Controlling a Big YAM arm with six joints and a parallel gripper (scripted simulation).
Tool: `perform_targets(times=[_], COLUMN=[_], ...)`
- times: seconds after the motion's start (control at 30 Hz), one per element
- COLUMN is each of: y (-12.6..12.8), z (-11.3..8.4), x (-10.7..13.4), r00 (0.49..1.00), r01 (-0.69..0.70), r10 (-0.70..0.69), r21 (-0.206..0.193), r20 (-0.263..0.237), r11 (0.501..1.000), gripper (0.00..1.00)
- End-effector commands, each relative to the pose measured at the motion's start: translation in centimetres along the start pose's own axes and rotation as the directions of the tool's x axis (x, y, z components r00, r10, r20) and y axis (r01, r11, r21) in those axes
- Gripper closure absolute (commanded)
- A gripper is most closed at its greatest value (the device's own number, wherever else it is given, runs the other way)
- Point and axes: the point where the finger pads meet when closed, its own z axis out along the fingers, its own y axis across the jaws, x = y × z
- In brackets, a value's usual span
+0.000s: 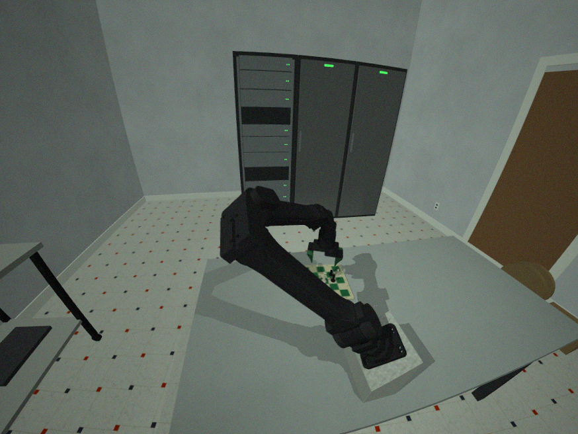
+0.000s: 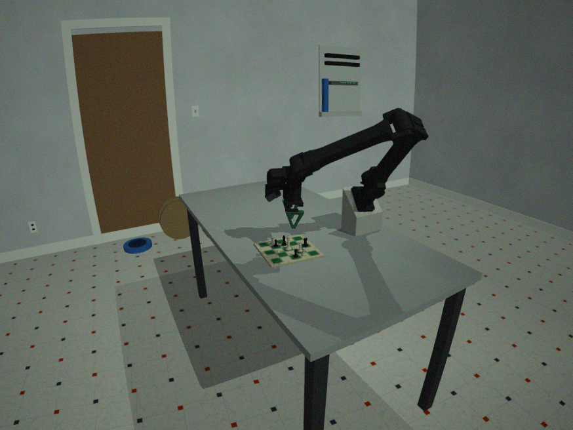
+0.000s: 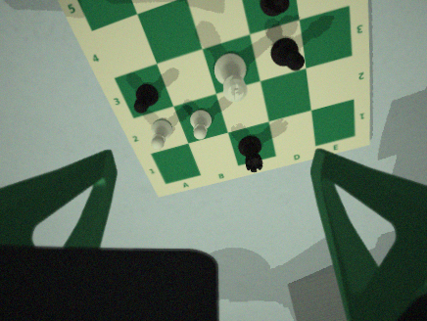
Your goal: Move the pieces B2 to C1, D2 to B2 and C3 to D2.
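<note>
In the exterior view, the arm [image 1: 289, 270] [image 2: 342, 145] has a matt black finish with smooth, hard-looking casings. The fingers [image 1: 338, 257] [image 2: 294, 218], at lower left and lower right of the wrist view, look like smooth dark green plastic with a faint sheen. The table [image 1: 261, 373] [image 2: 324, 286] [image 3: 196, 220] is smooth and dull grey. The white piece [image 3: 229, 68] at upper centre of the wrist view has a soft gloss; the black piece [image 3: 250, 146] below it looks matt. The brown door [image 1: 527, 159] [image 2: 122, 129], upper left in the exterior view, has a flat, plain surface.
</note>
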Motion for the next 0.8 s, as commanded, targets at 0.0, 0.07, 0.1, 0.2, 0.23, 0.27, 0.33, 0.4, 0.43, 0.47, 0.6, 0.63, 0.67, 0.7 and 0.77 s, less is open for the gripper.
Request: perform_targets(times=[0.0,0.07,0.1,0.2,0.23,0.27,0.33,0.4,0.43,0.47,0.6,0.63,0.67,0.7,0.77], y=[-0.2,-0.3,-0.4,-0.6,-0.7,-0.8,-0.9,-1.0,-1.0,-1.0,-1.1,-1.1,-1.1,-1.1,-1.1], z=[-1.3,-1.5,-1.5,-1.7,-1.7,-1.7,-1.8,-1.9,-1.9,-1.9,-1.9,-1.9,-2.0,-2.0,-2.0], x=[-2.0,-2.2,-2.3,-2.6,-2.7,-2.7,-2.9,-3.0,-3.0,-3.0,-3.1,-3.2,-3.2,-3.2,-3.2], r00=[0.961,0.931,0.913,0.846,0.820,0.793,0.732,0.666,0.630,0.630,0.454,0.412,0.368,0.324,0.233], r01=[0.277,0.366,0.409,0.533,0.572,0.610,0.681,0.746,0.777,0.777,0.891,0.911,0.930,0.946,0.972], r10=[-0.277,-0.366,-0.409,-0.533,-0.572,-0.610,-0.681,-0.746,-0.776,-0.776,-0.891,-0.911,-0.930,-0.946,-0.972], r21=[-0.011,-0.010,-0.010,-0.006,-0.005,-0.004,-0.002,0.000,0.000,0.000,0.001,0.000,0.000,-0.001,-0.004], r20=[0.002,0.005,0.006,0.010,0.011,0.013,0.015,0.016,0.017,0.017,0.017,0.016,0.016,0.016,0.016], r11=[0.961,0.931,0.913,0.846,0.820,0.793,0.732,0.666,0.630,0.630,0.454,0.412,0.368,0.324,0.233], gripper=[0.00,0.00,0.00,0.00,0.00,0.00,0.00,0.00,0.00,0.00,0.00,0.00,0.00,0.00,0.00])
